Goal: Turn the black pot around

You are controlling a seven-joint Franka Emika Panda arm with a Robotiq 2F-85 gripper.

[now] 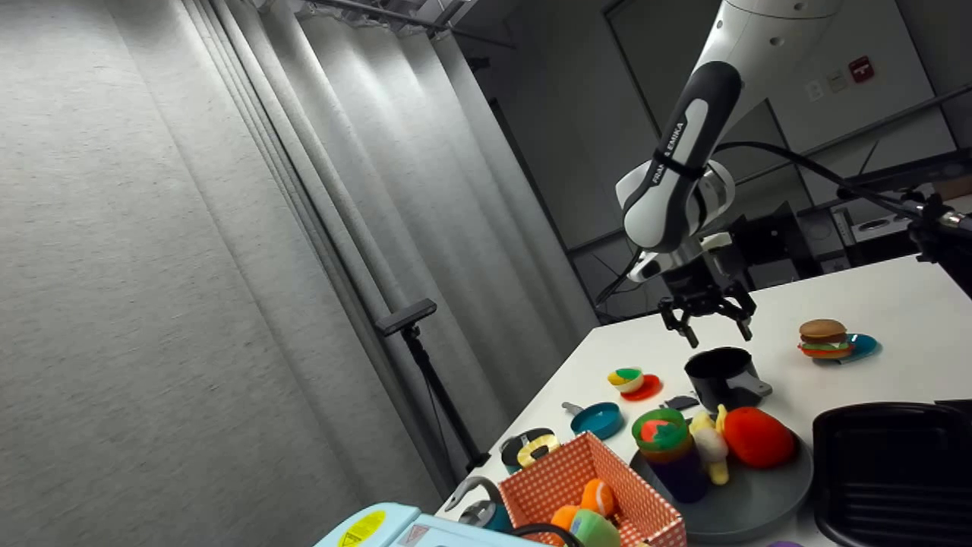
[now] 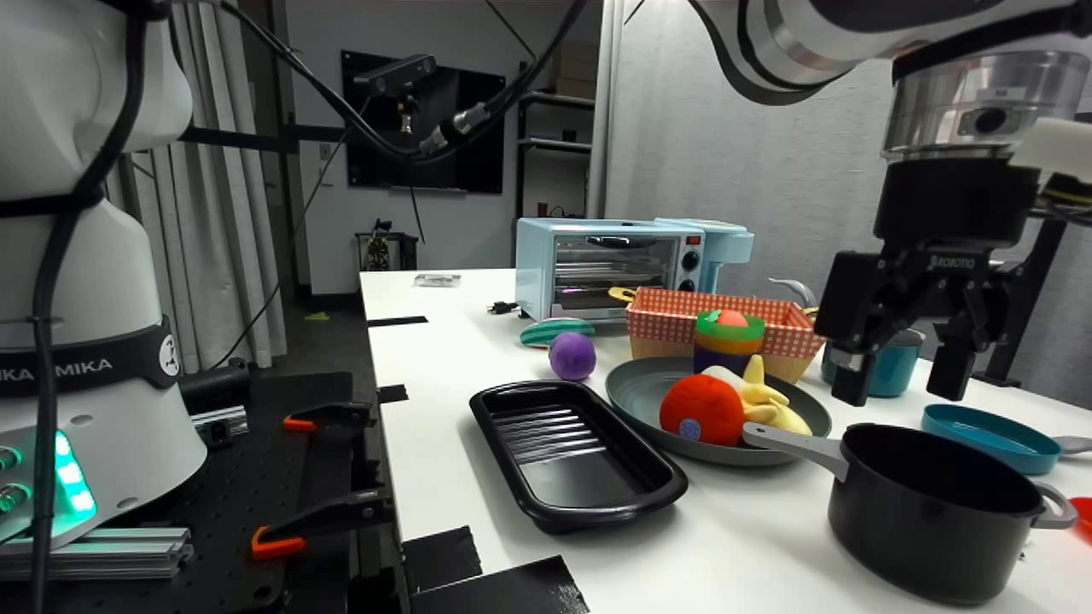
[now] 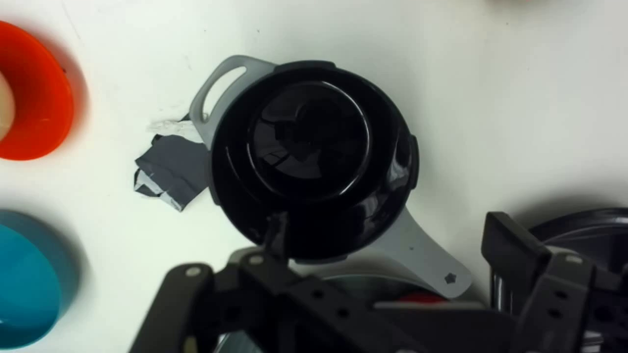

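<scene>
The black pot [image 2: 930, 520] stands upright on the white table; it also shows in the other views [image 1: 714, 380] [image 3: 314, 152]. Its long grey handle [image 3: 424, 255] points to the lower right in the wrist view, and a small grey loop handle [image 3: 206, 93] sits on the opposite side. In an exterior view the long handle reaches toward the grey plate. My gripper [image 2: 900, 390] is open and empty above the pot, with a gap between fingertips and rim. In the wrist view the long handle's end lies between the fingers [image 3: 392, 233], and one finger covers part of the pot's rim.
The grey plate [image 1: 748, 516] with toy foods stands close beside the pot. A black ridged tray [image 2: 589, 495] lies near it. A teal pan [image 2: 990, 435], a red dish [image 3: 44, 98], a toy burger [image 1: 825, 339] and a checkered basket [image 2: 682, 311] stand around.
</scene>
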